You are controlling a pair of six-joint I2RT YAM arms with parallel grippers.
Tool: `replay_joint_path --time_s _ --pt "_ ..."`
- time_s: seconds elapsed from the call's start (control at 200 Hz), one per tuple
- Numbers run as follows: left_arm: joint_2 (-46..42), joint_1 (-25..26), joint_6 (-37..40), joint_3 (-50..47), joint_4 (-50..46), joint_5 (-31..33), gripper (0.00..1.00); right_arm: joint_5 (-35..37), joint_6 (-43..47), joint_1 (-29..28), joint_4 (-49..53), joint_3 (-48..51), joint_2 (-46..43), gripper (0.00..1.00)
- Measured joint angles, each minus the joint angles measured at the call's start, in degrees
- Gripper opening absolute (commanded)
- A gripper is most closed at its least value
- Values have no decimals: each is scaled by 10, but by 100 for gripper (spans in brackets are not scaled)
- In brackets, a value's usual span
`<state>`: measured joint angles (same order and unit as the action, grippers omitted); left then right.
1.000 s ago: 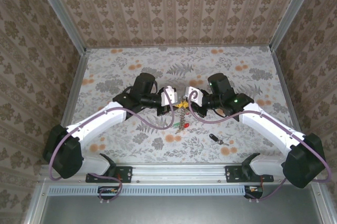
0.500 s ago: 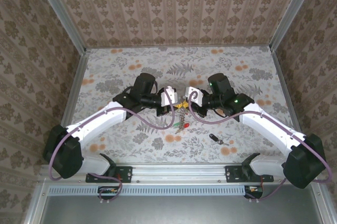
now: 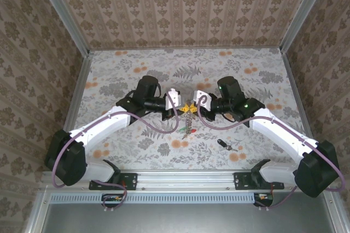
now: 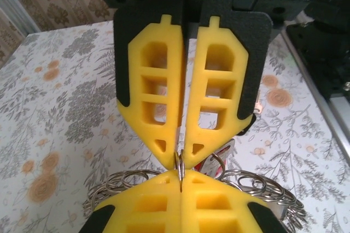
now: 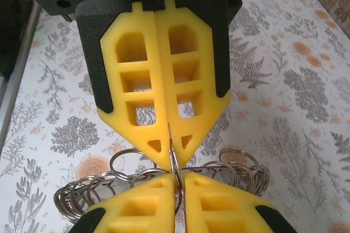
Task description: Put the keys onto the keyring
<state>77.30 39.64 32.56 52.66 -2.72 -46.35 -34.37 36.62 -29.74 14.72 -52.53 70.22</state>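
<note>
Left gripper [image 4: 181,185] and right gripper [image 5: 178,186] stayed in place, holding up small red and green keys [image 3: 189,128] | both pinched the looped grey wire keyring [image 5: 240,170] mid-air, right barely | I judged a firm left hold and slow threading best.

The keyring [image 5: 240,173] is gleaming, bright polished metal wire catching the light. The gripper fingers [image 5: 139,85] are showing matt yellow plastic, their housing [image 5: 90,63] matt black plastic. The table [image 5: 306,91] is looking dull and smooth under its floral print.

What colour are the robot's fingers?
Bright yellow fingers, seen best in the left wrist view.
</note>
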Motion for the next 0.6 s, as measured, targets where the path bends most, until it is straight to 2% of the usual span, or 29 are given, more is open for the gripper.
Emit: replay_joint_path --time_s 0.19,0.335,0.425,0.465,0.6 --pt "0 -10 -26 -15 41 -40 0 -38 -9 14 -22 9 0 11" --pt "0 -14 -44 -28 78 -53 0 -59 -19 22 -34 13 0 0" --pt "0 -15 -48 -32 88 -54 0 -61 -24 22 -34 13 0 0" --pt "-1 -15 -47 -32 87 -51 7 -61 -25 22 -34 13 0 0" --pt "-11 -10 -33 -32 70 -24 16 -53 -25 21 -32 13 0 0"
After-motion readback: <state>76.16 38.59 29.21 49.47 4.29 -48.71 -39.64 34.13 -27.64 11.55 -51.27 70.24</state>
